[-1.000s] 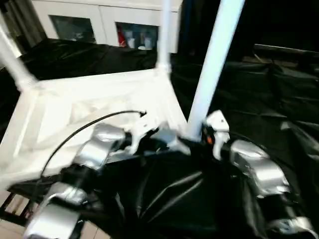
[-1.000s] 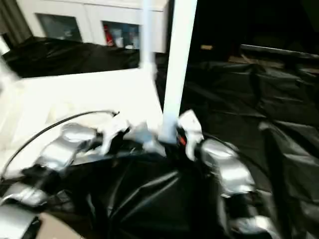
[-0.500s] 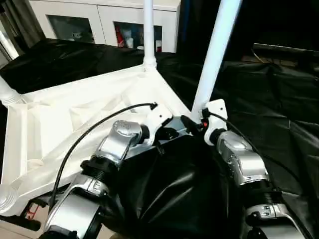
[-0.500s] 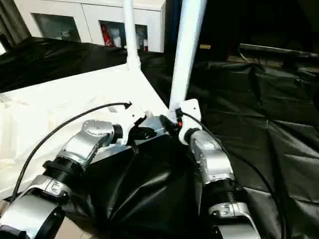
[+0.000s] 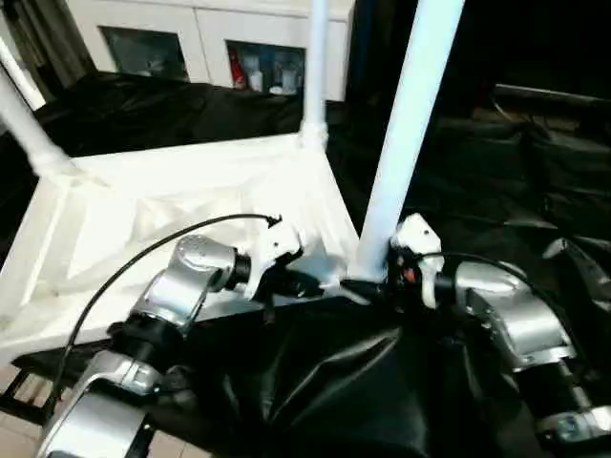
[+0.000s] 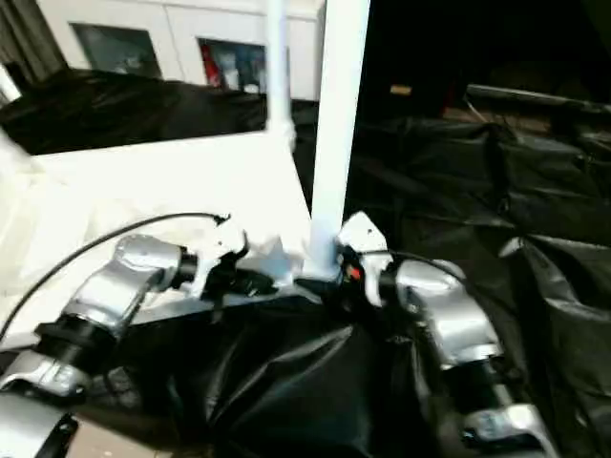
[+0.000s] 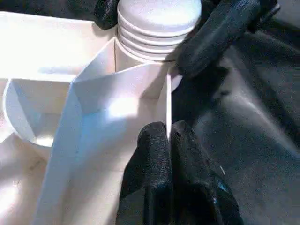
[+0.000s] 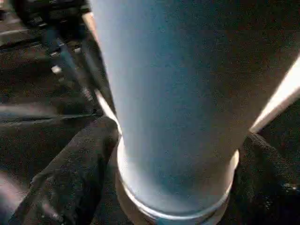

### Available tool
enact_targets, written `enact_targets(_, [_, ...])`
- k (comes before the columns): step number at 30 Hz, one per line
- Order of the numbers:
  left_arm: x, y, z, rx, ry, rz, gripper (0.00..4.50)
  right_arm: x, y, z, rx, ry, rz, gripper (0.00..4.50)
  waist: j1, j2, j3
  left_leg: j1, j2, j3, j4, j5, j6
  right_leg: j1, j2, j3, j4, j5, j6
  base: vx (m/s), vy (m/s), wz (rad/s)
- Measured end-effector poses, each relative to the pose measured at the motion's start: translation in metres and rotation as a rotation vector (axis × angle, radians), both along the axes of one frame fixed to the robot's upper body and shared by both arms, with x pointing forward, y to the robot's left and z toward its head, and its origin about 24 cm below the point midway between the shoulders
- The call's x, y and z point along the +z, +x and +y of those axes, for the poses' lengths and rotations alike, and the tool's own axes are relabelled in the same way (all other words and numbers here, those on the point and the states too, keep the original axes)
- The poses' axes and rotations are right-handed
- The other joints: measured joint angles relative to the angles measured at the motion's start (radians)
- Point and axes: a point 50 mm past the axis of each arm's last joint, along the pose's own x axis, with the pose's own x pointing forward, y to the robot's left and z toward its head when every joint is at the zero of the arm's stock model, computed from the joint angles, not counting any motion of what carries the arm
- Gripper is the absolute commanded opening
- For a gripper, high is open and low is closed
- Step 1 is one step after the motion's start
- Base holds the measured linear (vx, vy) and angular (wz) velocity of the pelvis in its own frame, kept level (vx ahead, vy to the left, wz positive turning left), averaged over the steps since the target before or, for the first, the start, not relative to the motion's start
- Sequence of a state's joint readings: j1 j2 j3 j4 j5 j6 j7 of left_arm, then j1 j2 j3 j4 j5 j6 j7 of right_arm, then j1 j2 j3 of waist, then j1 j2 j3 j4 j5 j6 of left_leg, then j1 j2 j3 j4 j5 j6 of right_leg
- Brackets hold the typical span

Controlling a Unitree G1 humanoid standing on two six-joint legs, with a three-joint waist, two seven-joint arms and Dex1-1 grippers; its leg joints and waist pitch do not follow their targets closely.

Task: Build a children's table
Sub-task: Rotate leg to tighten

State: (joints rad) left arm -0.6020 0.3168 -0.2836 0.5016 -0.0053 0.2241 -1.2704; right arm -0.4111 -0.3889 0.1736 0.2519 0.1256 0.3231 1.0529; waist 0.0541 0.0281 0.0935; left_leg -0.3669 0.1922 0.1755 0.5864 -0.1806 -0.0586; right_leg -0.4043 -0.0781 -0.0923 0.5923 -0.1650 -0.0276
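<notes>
The children's table lies upside down: its white ribbed top (image 5: 191, 200) rests on black sheeting, with three legs standing up from the corners. The near leg (image 5: 406, 143) rises from the corner socket closest to me, where its ribbed base (image 7: 157, 33) meets the rim. My right gripper (image 5: 368, 284) is open, with one black finger (image 8: 70, 173) on each side of that leg's base, close against it. My left gripper (image 7: 168, 140) is shut on the top's thin rim (image 7: 168, 103), just beside the same corner. A far leg (image 5: 315, 67) and a left leg (image 5: 29, 124) stand further off.
Crumpled black sheeting (image 5: 496, 162) covers the work surface and bunches in folds (image 5: 334, 382) between my forearms. White cabinets (image 5: 200, 48) with glass doors stand at the back. A black cable (image 5: 143, 258) loops over my left forearm. Pale floor (image 5: 14, 429) shows at the lower left.
The table has shifted in the head views. Both grippers stay at the near corner; my right forearm now lies lower and further right, its fingers still at the leg's base.
</notes>
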Motion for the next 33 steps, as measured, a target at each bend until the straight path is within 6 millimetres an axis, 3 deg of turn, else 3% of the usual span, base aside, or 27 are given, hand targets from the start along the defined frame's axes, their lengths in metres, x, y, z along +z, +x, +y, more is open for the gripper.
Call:
enact_targets(2, [0.001,-0.001,0.001,-0.016,0.003,0.003,0.0,0.001,-0.001,-0.001,0.014,-0.001,0.007,2.98,0.005,0.0,0.0,0.0,0.0,0.0,0.0,0.0,0.0,0.0,0.0,0.0,0.001,0.0,0.0,0.0,0.0,0.0])
enact_targets(9, [0.0,0.0,0.002,0.011,0.004,-0.006,0.0,-0.002,0.0,0.002,-0.036,0.023,0.018,2.76,0.004,-0.001,0.0,0.0,0.0,0.0,0.0,0.0,0.0,0.0,0.0,0.0,0.001,0.0,0.0,0.0,0.0,0.0])
enact_targets(12, [-0.002,0.005,0.0,0.098,0.002,-0.017,0.0,-0.008,0.007,0.009,-0.18,0.053,0.0,2.75,-0.005,-0.001,0.0,0.001,0.0,0.0,0.001,0.0,0.0,0.0,0.0,0.0,0.001,0.0,0.0,0.0,0.0,0.0])
enact_targets(17, [-0.001,0.024,-0.025,0.287,0.005,-0.059,0.0,-0.012,0.033,0.021,-0.551,0.098,-0.031,2.74,-0.021,-0.001,-0.001,0.001,-0.001,0.0,0.004,0.0,0.0,0.001,0.0,0.001,0.0,-0.002,0.004,0.0,0.0,0.0])
enact_targets(23, [0.001,0.031,-0.044,0.387,-0.01,-0.072,0.0,-0.011,0.045,0.022,-0.713,0.113,-0.055,2.74,-0.02,0.001,-0.001,0.001,-0.001,0.0,0.003,0.0,0.0,0.002,0.0,0.001,0.0,0.001,-0.001,0.0,0.0,0.0])
enact_targets(24, [0.001,0.031,-0.044,0.388,-0.011,-0.073,0.0,-0.011,0.045,0.022,-0.716,0.116,-0.056,3.3,-0.02,0.001,-0.001,0.001,-0.001,0.0,0.002,0.0,0.0,0.001,0.0,0.001,0.0,0.001,-0.001,0.0,0.0,0.0])
enact_targets(33, [0.002,0.028,-0.039,0.328,-0.011,-0.077,0.0,-0.009,0.04,0.017,-0.582,0.12,-0.071,3.81,-0.02,0.002,-0.001,0.0,-0.001,0.0,-0.001,0.0,0.0,0.0,0.0,0.001,-0.001,0.0,0.0,0.0,0.0,0.0])
